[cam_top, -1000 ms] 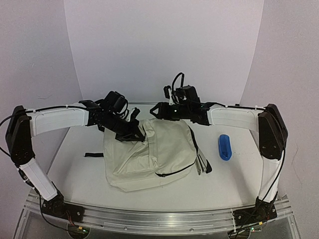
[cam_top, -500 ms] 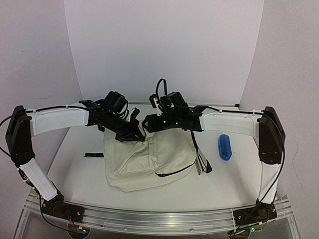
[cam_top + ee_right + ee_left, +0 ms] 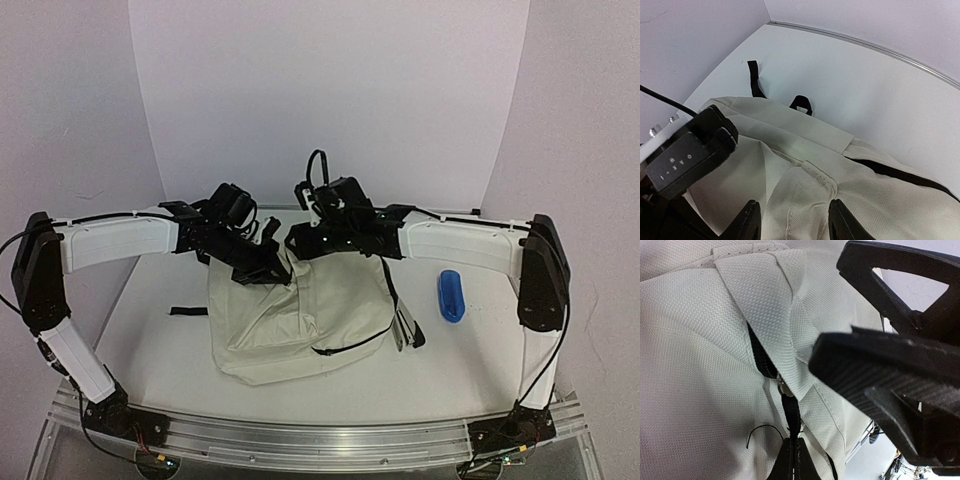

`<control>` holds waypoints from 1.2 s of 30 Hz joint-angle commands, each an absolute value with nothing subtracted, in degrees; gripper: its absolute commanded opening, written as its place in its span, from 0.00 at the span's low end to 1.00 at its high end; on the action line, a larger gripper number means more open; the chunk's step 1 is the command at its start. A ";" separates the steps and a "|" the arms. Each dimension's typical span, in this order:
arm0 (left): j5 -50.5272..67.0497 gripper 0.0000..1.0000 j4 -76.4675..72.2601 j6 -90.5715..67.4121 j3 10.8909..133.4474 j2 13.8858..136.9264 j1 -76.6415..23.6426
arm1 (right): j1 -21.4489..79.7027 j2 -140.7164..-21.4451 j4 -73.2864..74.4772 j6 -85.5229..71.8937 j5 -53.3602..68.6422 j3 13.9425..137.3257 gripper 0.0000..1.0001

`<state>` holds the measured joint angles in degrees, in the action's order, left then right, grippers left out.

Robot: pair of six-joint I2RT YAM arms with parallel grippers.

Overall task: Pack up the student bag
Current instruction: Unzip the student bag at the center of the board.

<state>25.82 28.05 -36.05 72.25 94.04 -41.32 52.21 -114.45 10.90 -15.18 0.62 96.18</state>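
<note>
Top external: blue object (image 3: 451, 295) right of student bag (image 3: 300, 320)

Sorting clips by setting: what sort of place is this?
Probably a robot lab booth: plain pale walls around a white table, left arm and right arm mounted on a metal rail, the student bag between them.

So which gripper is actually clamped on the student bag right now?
The left gripper: it is shut on the black zipper pull of the student bag. The right gripper stands open over the cream fabric.
</note>
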 commanded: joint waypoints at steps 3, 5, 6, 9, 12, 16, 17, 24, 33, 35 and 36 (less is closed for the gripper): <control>27.78 0.00 29.62 -36.21 72.06 94.30 -42.10 | 53.50 -116.54 12.48 -13.59 -0.47 99.33 0.51; 27.91 0.00 29.53 -36.21 72.16 94.48 -42.14 | 53.69 -117.61 13.53 -13.45 -0.49 99.93 0.51; 27.92 0.00 29.58 -36.21 72.20 94.48 -42.15 | 53.70 -117.84 13.77 -13.49 -0.56 100.11 0.51; 27.89 0.00 29.62 -36.11 72.32 94.33 -42.10 | 53.85 -118.86 14.71 -13.74 -2.60 100.77 0.46; 27.83 0.00 29.64 -36.11 72.38 94.31 -42.10 | 53.88 -118.84 14.74 -14.16 -3.67 101.09 0.34; 29.06 0.00 29.51 -35.67 72.33 94.85 -42.14 | 53.86 -118.89 14.68 -15.00 -3.83 102.15 0.08; 29.65 0.00 29.47 -35.41 72.42 94.98 -42.06 | 53.88 -119.00 14.68 -15.44 -3.97 102.59 0.01; 33.85 0.00 28.02 -35.41 72.34 94.61 -42.23 | 53.83 -118.54 14.68 -19.47 -8.57 104.78 0.00; 38.45 0.00 28.69 -32.62 70.92 93.84 -44.01 | 52.41 -120.16 14.71 -23.81 -13.09 107.84 0.00; 39.34 0.00 28.51 -32.20 70.55 93.37 -44.11 | 52.02 -120.41 14.76 -24.30 -13.29 108.21 0.00; 40.25 0.00 28.49 -31.81 70.34 93.14 -44.25 | 51.68 -120.56 14.68 -24.89 -13.38 108.35 0.00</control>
